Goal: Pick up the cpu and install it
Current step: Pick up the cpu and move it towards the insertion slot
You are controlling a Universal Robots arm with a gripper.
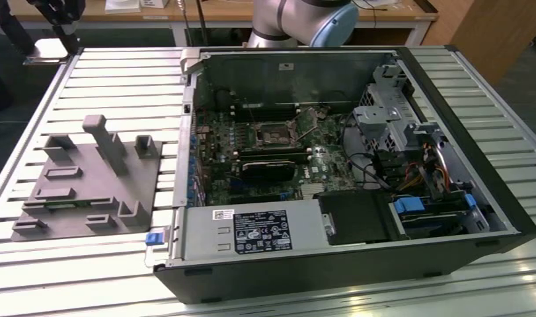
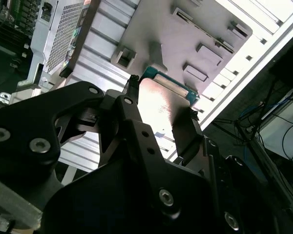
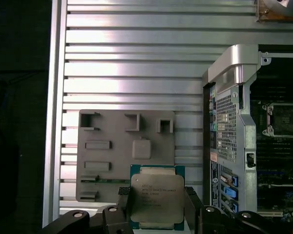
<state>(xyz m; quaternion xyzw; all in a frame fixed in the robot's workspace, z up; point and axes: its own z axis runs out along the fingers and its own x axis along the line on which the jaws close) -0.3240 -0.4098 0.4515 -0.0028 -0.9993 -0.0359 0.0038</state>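
As they hang above the fixture plate [image 3: 119, 157], the jaws clamp the cpu [image 3: 156, 202].

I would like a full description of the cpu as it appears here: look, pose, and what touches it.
The cpu is a small flat square chip: a silver-grey metal top with faint print, on a green board that shows as a rim. The gripper clamps it by two opposite edges and holds it above the grey fixture plate, its metal top facing the first wrist camera.
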